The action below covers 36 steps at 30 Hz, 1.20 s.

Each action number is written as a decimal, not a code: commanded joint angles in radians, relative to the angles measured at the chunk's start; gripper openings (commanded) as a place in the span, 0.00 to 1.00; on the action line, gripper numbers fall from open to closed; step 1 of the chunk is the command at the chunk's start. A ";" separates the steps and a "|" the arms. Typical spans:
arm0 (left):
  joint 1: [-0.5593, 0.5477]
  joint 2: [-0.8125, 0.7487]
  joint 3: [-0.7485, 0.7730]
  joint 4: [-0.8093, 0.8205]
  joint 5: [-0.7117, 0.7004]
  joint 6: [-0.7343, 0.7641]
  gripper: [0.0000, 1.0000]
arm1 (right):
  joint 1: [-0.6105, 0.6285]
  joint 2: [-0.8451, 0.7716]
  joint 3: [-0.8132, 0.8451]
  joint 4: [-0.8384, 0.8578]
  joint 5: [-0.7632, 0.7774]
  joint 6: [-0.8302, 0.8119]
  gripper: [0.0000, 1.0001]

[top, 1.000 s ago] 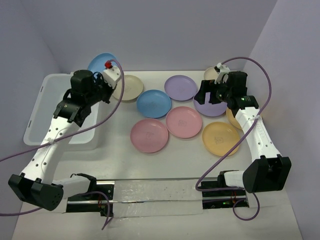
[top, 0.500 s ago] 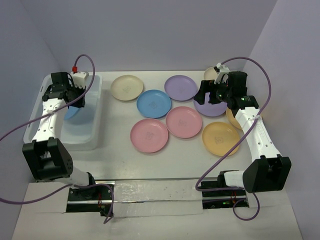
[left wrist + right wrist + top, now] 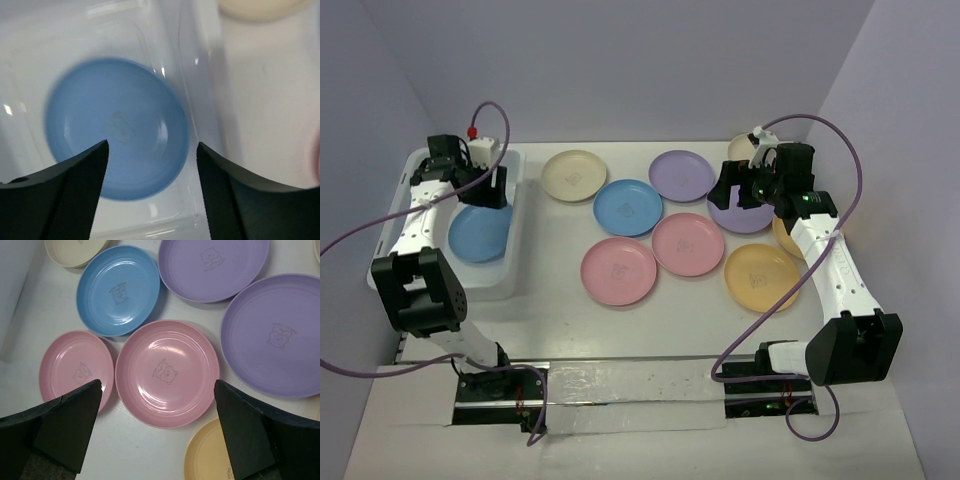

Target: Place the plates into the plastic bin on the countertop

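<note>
A blue plate (image 3: 480, 233) (image 3: 116, 127) lies flat inside the translucent plastic bin (image 3: 382, 240) at the left of the countertop (image 3: 550, 320). My left gripper (image 3: 485, 188) (image 3: 151, 150) hovers open above that plate, touching nothing. Several plates lie on the countertop: cream (image 3: 574, 175), blue (image 3: 628, 207) (image 3: 118, 290), purple (image 3: 681, 175) (image 3: 212, 267), two pink (image 3: 618, 271) (image 3: 688, 243) and orange-yellow (image 3: 763, 276). My right gripper (image 3: 738, 190) (image 3: 157, 385) hangs open and empty over the right pink plate (image 3: 167, 372) and a second purple plate (image 3: 275, 335).
Another cream plate (image 3: 740, 147) and an orange-yellow one (image 3: 785, 235) are partly hidden behind the right arm. Walls close in the back and both sides. The bin wall (image 3: 200, 100) stands between the blue plate and the open countertop.
The left gripper has opened and let go of the blue plate, which now lies flat in the bin instead of tilted. The right arm has not moved.
</note>
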 commanded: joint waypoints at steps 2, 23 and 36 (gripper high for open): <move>-0.076 -0.215 0.132 0.002 0.152 0.021 0.80 | -0.001 0.003 0.051 0.002 -0.004 -0.011 1.00; -0.679 -0.033 -0.109 0.289 0.214 0.214 0.61 | -0.001 0.023 0.053 -0.005 0.000 -0.012 1.00; -0.768 0.356 0.159 0.299 0.178 0.195 0.46 | -0.002 0.040 0.055 -0.007 0.023 -0.012 1.00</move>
